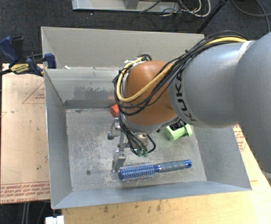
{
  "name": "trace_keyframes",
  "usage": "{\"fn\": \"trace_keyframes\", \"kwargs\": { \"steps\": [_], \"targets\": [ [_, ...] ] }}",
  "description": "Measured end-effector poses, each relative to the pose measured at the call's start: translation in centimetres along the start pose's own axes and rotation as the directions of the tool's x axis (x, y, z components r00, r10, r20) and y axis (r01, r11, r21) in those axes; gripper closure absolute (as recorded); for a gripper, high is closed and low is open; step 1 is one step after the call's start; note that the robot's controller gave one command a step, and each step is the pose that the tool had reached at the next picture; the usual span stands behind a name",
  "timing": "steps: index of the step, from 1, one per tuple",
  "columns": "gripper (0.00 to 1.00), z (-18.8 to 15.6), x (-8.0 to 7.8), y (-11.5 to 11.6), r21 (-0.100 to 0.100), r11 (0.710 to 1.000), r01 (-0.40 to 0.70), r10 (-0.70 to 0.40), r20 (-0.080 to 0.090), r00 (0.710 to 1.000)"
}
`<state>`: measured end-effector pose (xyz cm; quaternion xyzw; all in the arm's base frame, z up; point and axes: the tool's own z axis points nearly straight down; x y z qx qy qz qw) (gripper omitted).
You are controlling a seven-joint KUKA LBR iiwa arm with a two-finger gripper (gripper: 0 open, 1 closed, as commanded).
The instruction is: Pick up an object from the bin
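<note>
Hand (118,158) low in bin (56,139), blue hairbrush (150,170) just beside it

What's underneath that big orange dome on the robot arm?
The gripper hangs below it, by the bristle end of a blue hairbrush. A green thing and a small red-orange thing poke out from its edges. The bin floor straight beneath is covered.

Robotics lab: KUKA arm (229,87) over metal bin (56,125), cables (191,3) across floor (14,13)

Arm (229,83) reaching from right; orange-covered wrist (145,94) apparently pointing straight down.
</note>
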<state>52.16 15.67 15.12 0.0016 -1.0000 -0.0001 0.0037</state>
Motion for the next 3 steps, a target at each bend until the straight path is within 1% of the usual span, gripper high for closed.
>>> {"fn": "trace_keyframes", "kwargs": {
  "steps": [1, 2, 3],
  "targets": [
    [0.0, 5.7, 4.0, -4.8, 0.001, 0.983, 0.182, -0.182, 0.021, 0.983],
    [1.0, 5.8, 4.3, -4.8, 0.0, 0.983, 0.183, -0.183, 0.008, 0.983],
    [1.0, -11.2, 3.9, -5.6, 0.001, 0.981, 0.192, -0.192, 0.017, 0.981]
  ]
}}
